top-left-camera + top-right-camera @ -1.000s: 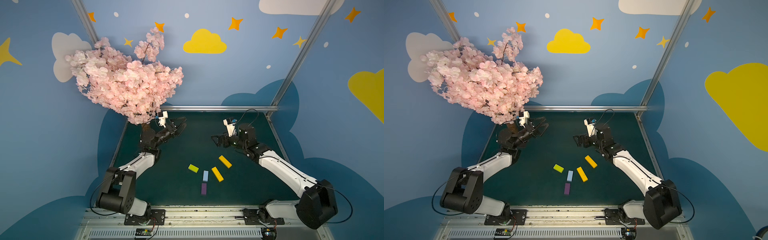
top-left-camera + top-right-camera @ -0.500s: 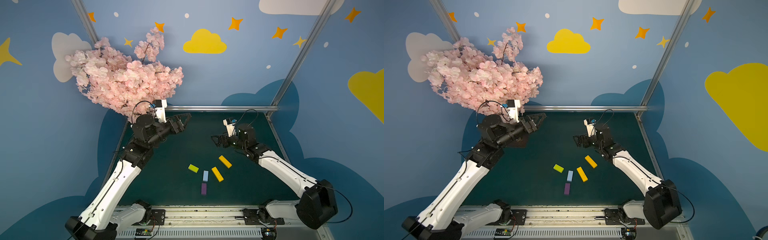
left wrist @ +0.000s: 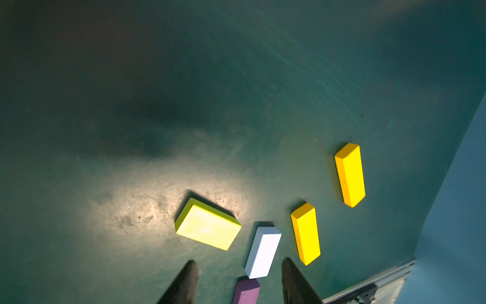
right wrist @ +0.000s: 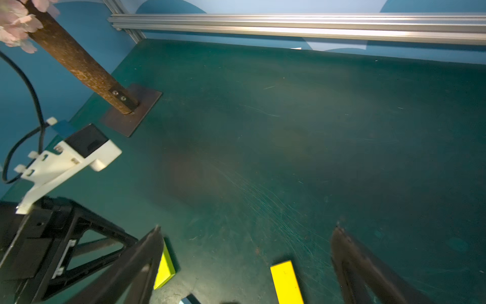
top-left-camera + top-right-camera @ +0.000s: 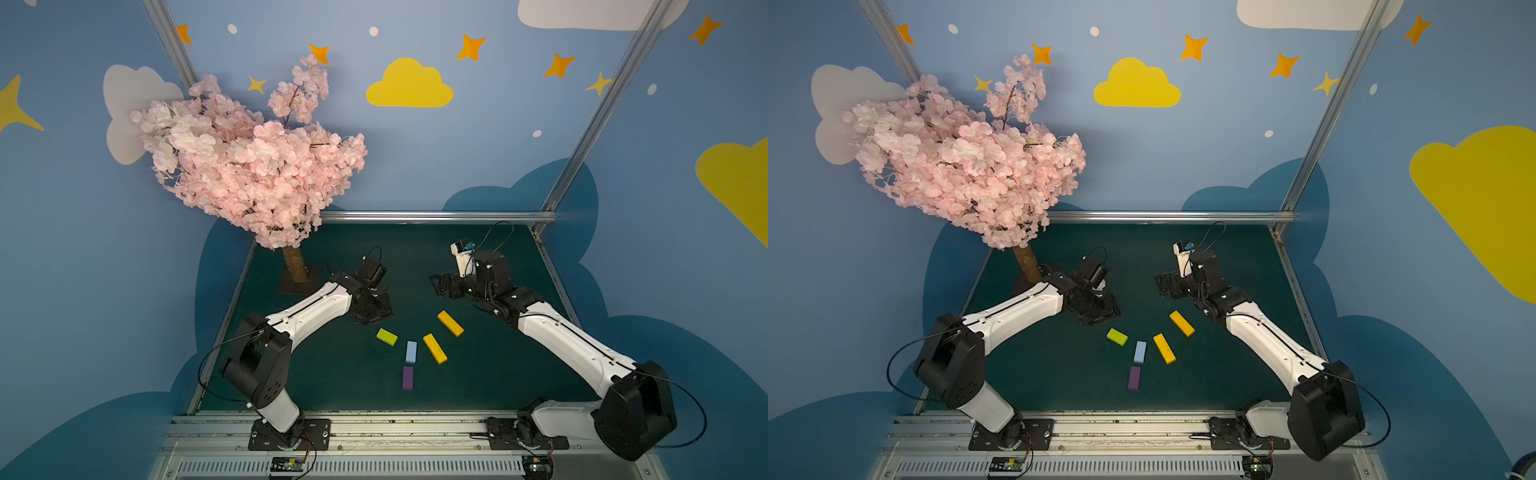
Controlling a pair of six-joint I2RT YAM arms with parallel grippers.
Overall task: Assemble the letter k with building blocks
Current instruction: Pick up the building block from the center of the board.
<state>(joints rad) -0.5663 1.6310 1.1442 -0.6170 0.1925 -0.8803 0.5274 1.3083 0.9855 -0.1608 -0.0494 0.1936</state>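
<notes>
You have a dark green tabletop (image 5: 415,257) carrying a lime-green block (image 5: 387,336), light blue block (image 5: 411,352), purple block (image 5: 408,377), near orange-yellow block (image 5: 435,348) and far orange-yellow block (image 5: 450,323), all lying flat. A tree base plate (image 5: 291,286) sits far back.

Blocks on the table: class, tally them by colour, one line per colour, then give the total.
Lime block: 1
Light blue block: 1
Purple block: 1
Orange-yellow blocks: 2
Total: 5
</notes>
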